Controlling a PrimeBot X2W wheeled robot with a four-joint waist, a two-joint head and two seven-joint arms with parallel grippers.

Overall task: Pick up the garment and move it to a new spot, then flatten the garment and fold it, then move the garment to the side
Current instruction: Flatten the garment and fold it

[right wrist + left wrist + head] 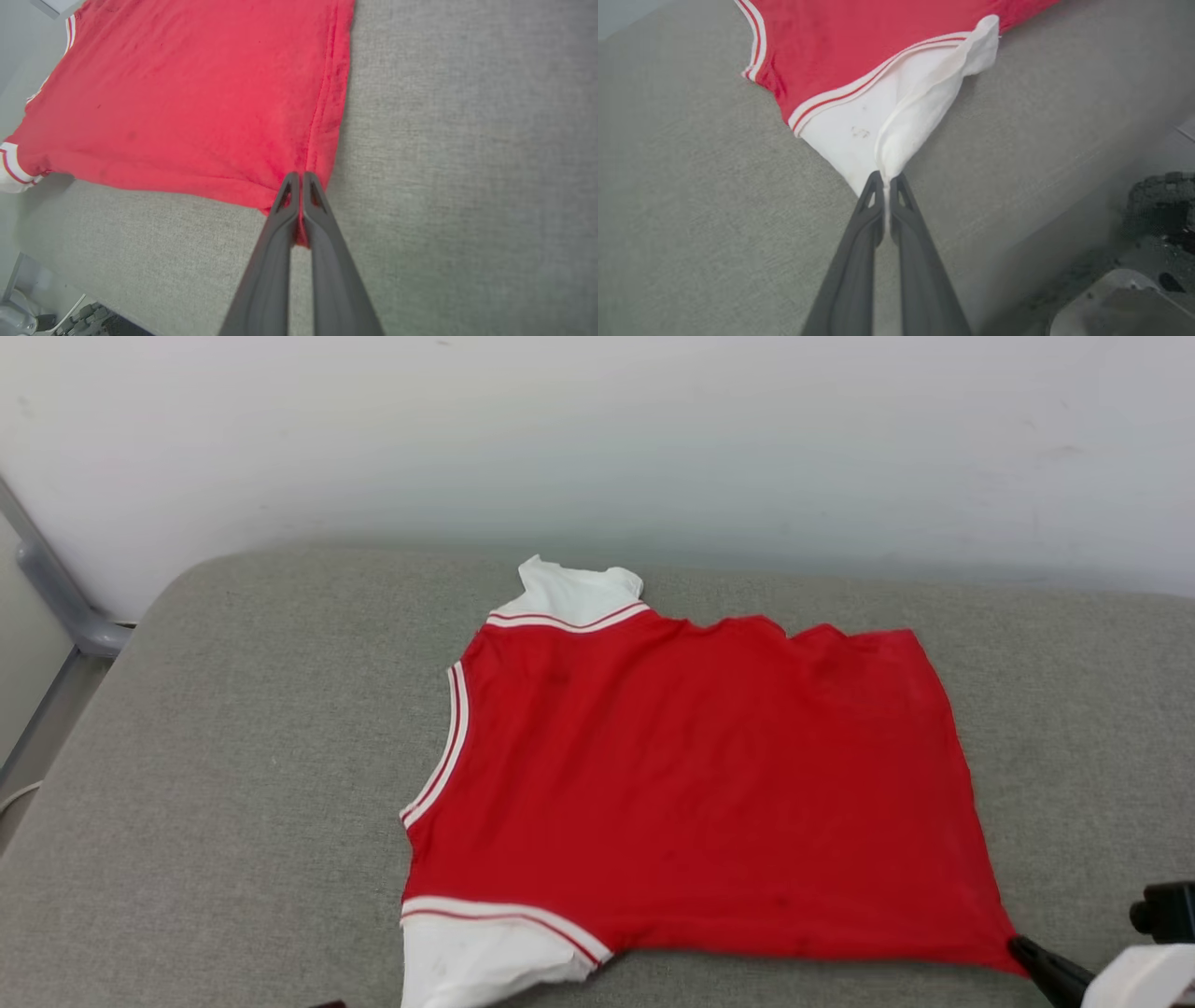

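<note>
The red jersey T-shirt with white sleeves [691, 784] lies centre-frame on a grey fabric cushion [233, 756]; left gripper [887, 181] pinches a sleeve [859, 135], right gripper [301, 179] the hem corner [323, 161], seemingly to tension it flat

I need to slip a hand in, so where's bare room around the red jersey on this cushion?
Widest: grey fabric cushion left of the red white-sleeved jersey, out to the cushion's edge. Narrower strips: between jersey and white wall; right of the hem. Crowded: near edge, where the left pincer grips the white sleeve, the right pincer the hem corner.
</note>
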